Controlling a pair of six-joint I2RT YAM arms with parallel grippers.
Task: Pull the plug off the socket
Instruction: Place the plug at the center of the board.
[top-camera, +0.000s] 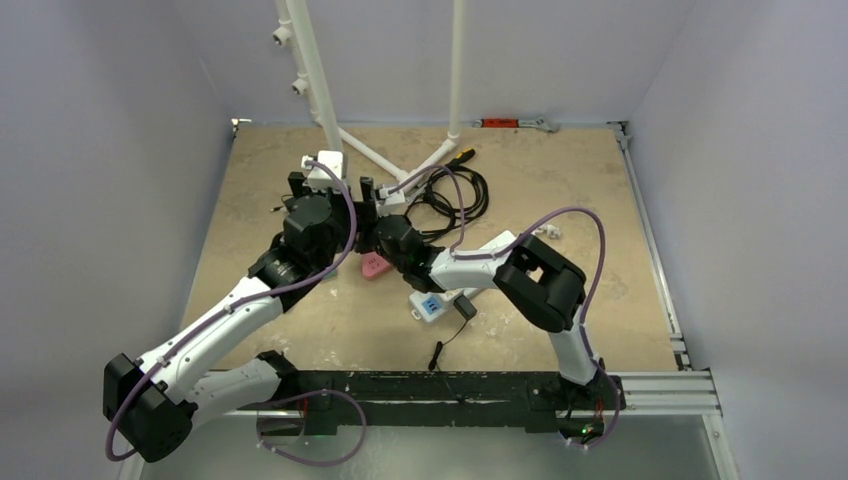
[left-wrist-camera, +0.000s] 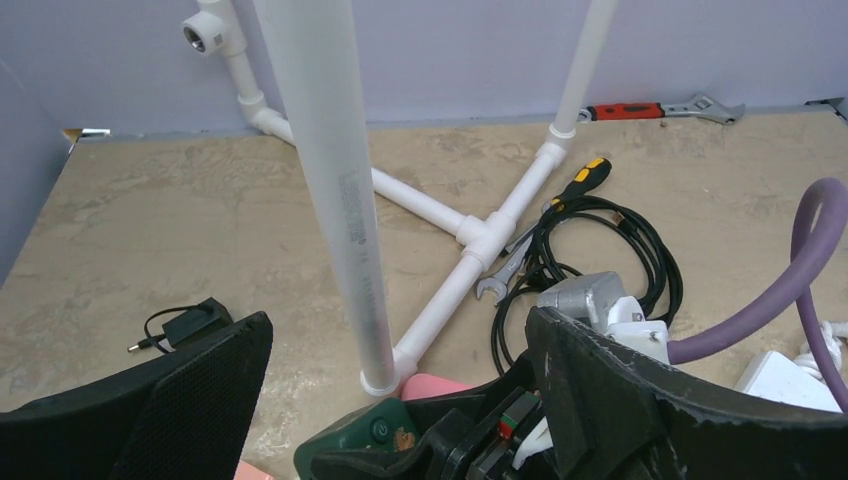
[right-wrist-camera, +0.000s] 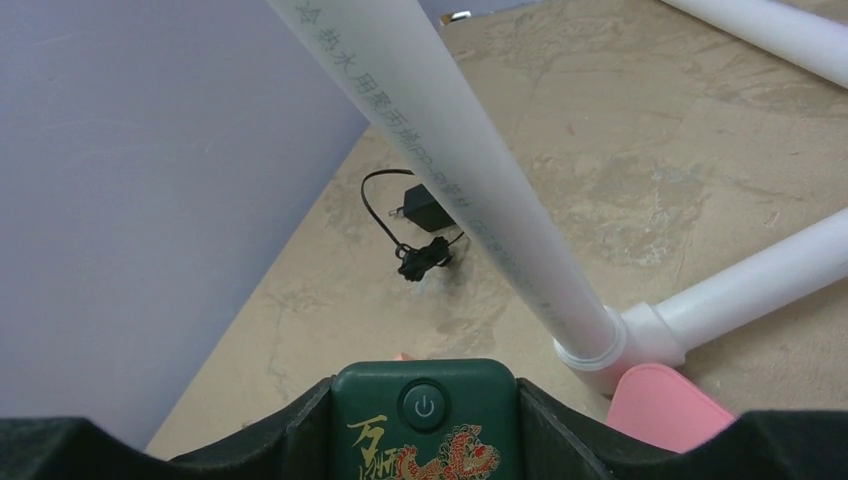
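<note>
Only the top view shows both arms meeting at the centre of the bench (top-camera: 340, 330), and one white strip (top-camera: 432, 305) with a blue face beside the right forearm. Only the right wrist view shows the gold lettering on the green socket block (right-wrist-camera: 430, 455). The right hand (right-wrist-camera: 424, 405) grips this block, one finger against each side. The left wrist view shows the left hand (left-wrist-camera: 400, 380) wide open, its fingers standing either side of the block. We cannot tell the plug apart.

We count:
- one white pipe frame (left-wrist-camera: 340, 180)
- one black cable coil (left-wrist-camera: 600, 250)
- one screwdriver (left-wrist-camera: 590, 175)
- one red-handled wrench (left-wrist-camera: 650, 110)
- one steel spanner (left-wrist-camera: 505, 272)
- two black adapters (left-wrist-camera: 195, 325)
- two pink pieces (right-wrist-camera: 665, 405)

The slanting pipe stands just ahead of both hands.
</note>
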